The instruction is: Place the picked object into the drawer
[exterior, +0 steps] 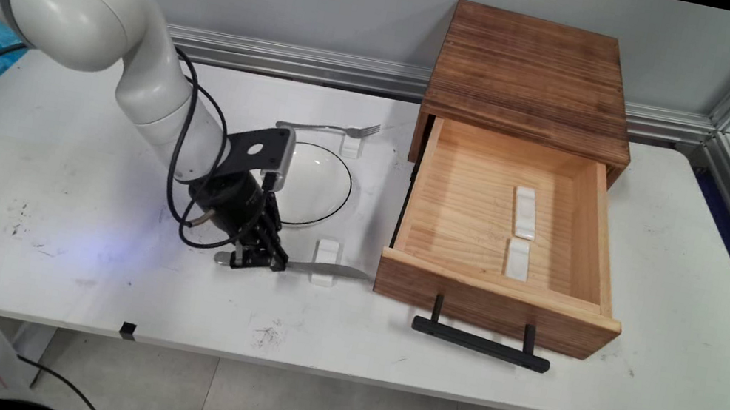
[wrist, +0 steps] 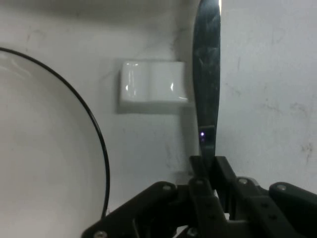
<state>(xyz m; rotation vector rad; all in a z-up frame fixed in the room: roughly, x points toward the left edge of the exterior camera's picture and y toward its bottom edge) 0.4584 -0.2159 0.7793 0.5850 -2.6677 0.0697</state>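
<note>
My gripper [exterior: 258, 260] is down at the table, shut on the handle of a metal knife [exterior: 338, 270]. In the hand view the fingers [wrist: 225, 173] close round the knife [wrist: 207, 74], whose blade runs straight away from the hand. A small white cutlery rest [wrist: 153, 87] lies just beside the blade; in the main view the rest [exterior: 325, 251] sits under or against the blade. The round glass plate [exterior: 312, 184] with a dark rim lies right behind the gripper, and its rim [wrist: 99, 144] curves past on the hand view's left.
A fork [exterior: 330, 128] lies on another white rest [exterior: 350, 146] behind the plate. To the right stands a wooden cabinet [exterior: 531, 69] with its drawer [exterior: 441, 196] pulled out, two white rests [exterior: 525, 211] inside and a black handle [exterior: 480, 342] in front.
</note>
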